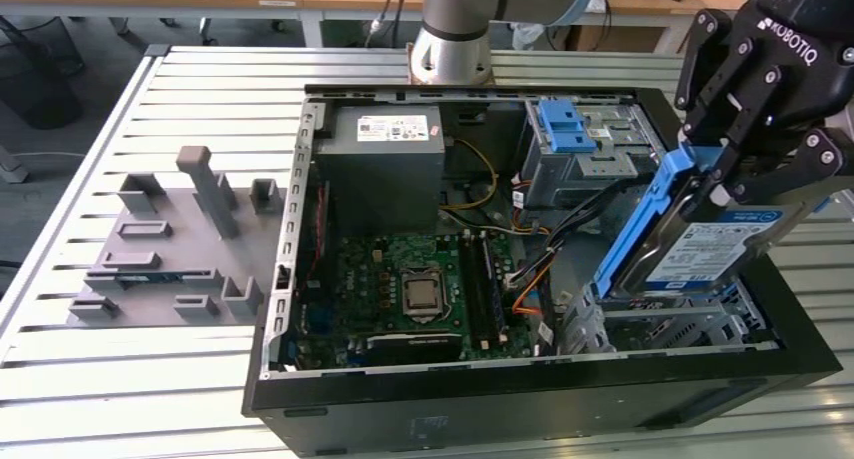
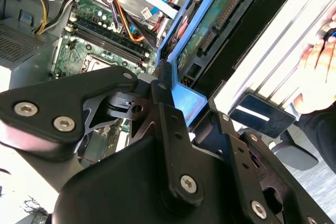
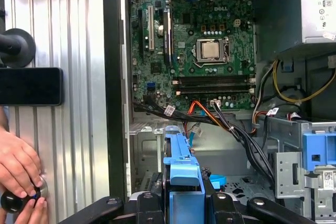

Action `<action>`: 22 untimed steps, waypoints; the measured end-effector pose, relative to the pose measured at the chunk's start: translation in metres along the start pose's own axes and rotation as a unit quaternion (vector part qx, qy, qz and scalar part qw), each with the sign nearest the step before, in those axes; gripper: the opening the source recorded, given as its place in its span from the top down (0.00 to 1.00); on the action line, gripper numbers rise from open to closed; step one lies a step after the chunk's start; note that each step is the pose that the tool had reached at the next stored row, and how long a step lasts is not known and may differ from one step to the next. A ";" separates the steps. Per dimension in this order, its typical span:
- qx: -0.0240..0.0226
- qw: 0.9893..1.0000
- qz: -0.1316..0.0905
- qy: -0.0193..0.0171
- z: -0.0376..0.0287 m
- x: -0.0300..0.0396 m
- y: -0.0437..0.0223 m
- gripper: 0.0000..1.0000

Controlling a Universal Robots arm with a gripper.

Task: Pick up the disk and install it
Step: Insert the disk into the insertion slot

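Gripper (image 1: 747,174) jaws were clamped on the upper end of the disk (image 1: 714,244). It hung tilted, its lower end at the top of the metal drive cage (image 1: 667,324) in the case's corner on the exterior view's right; whether they touched could not be told. Its blue rail frame (image 1: 638,229) looked out of line with the cage, so it might have jammed on the cage edge or twisted in the grip. Loose cables (image 1: 534,269) beside the cage could have snagged. Beyond lay the motherboard (image 1: 414,289).
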State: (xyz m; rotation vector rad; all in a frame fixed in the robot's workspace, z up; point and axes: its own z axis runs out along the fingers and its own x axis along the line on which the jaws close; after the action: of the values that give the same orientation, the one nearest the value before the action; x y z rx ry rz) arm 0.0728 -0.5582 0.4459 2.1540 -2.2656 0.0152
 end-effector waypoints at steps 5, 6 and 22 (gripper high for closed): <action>0.000 1.000 0.000 0.000 0.0015 0.0001 -0.0001 0.63; 0.000 1.000 0.000 0.000 0.0019 0.0001 -0.0001 0.63; 0.000 1.000 0.000 0.000 0.0077 0.0002 -0.0005 0.63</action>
State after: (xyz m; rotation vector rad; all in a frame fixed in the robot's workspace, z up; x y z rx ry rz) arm 0.0732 -0.5585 0.4382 2.1540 -2.2654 0.0154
